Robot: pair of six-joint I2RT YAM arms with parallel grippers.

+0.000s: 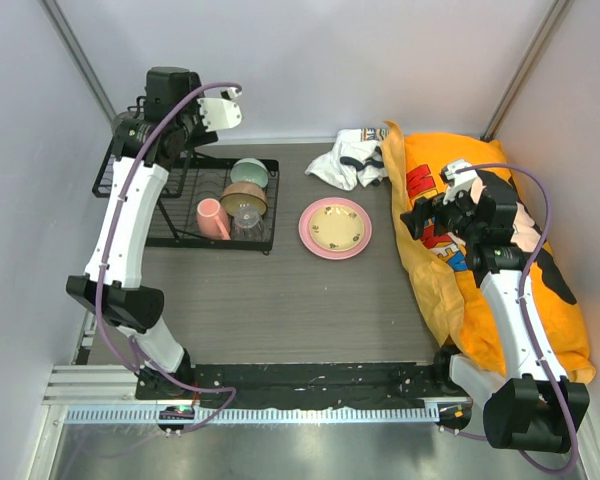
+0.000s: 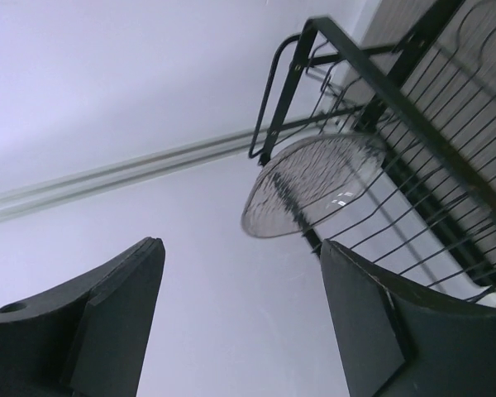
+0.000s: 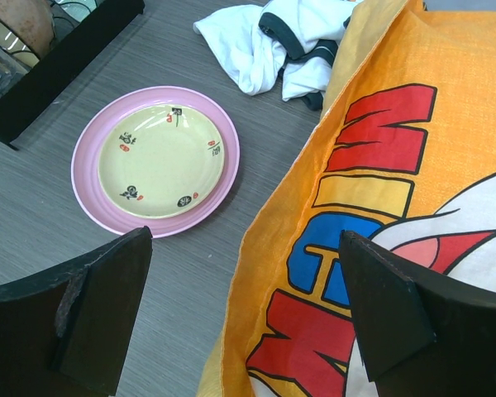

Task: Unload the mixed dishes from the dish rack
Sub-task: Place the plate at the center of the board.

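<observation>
The black wire dish rack (image 1: 208,243) stands at the back left. Its lower tray holds a mint-green bowl (image 1: 250,171), a brown bowl (image 1: 243,198), a pink mug (image 1: 212,218) and a clear glass cup (image 1: 248,223). On the table to the right of the rack lies the large pink plate (image 1: 307,228) (image 3: 89,194) with the tan shallow dish (image 1: 336,226) (image 3: 159,161) in it. My left gripper (image 1: 223,108) (image 2: 240,248) is raised behind the rack, open and empty, facing the wall. My right gripper (image 1: 421,216) (image 3: 246,240) hovers open and empty over the orange cloth's edge.
A big orange printed cloth (image 1: 500,270) (image 3: 397,165) covers the table's right side. A crumpled white garment (image 1: 350,158) (image 3: 273,45) lies behind the plate. A round clear dish sits on the rack's upper tray (image 2: 413,107). Grey walls close in the left, back and right.
</observation>
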